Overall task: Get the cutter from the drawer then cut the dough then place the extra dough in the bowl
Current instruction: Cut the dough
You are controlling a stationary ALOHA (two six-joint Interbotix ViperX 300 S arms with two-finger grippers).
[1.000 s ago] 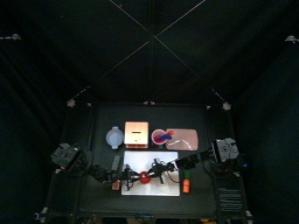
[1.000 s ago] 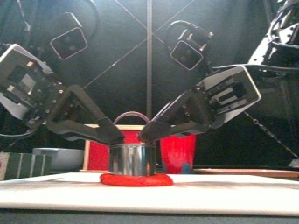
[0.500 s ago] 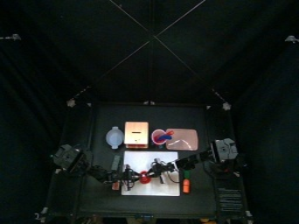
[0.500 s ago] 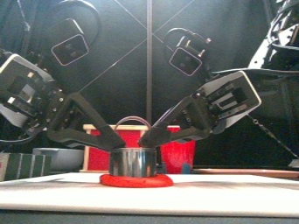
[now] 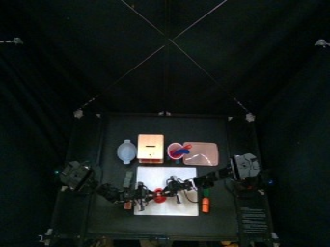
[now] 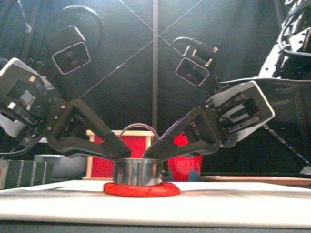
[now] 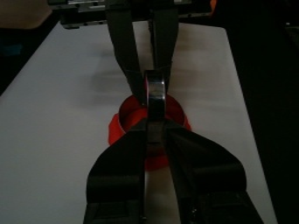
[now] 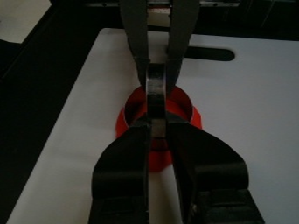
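Front centre of the black table (image 5: 96, 164): white rectangular cutting board (image 5: 175, 176), long side parallel to the front edge. On it, left of middle, a flat red dough disc (image 5: 160, 195). The left gripper (image 5: 150, 196) reaches in from the left and the right gripper (image 5: 172, 195) from the right, and their tips meet over the dough. Small orange-red object (image 5: 204, 204) at the board's right edge, kind not legible. Behind the board, left to right: blue-grey round bowl (image 5: 125, 150), pale wooden box (image 5: 150, 147), red cup, flat pink tray (image 5: 207, 154).
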